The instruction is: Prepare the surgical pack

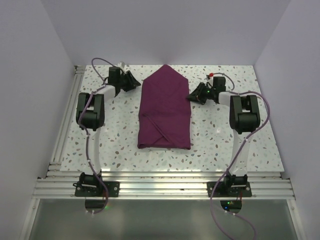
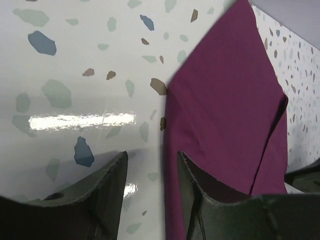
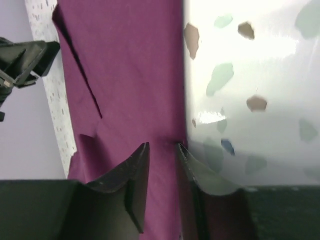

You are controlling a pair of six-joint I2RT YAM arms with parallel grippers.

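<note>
Plainly neither holds cloth: the left end effector [image 2: 151,157] stands apart at the pack's left edge, and the right end effector [image 3: 161,147] is narrowly apart over its right edge. Between them the surgical pack [image 1: 165,107] lies folded in the middle of the surface [image 1: 115,145], pointed flap toward the far edge. It looks light, limp and apt to unfold, so it is best pinched at a layered edge or the flap's tip.

This looks like a robotics lab cell: a speckled bench [image 1: 210,145] boxed in by plain pale walls [image 1: 165,30], edged with bare aluminium rails [image 1: 165,189], with a left arm [image 1: 91,112] and a right arm [image 1: 244,114] bolted on at the near edge.
</note>
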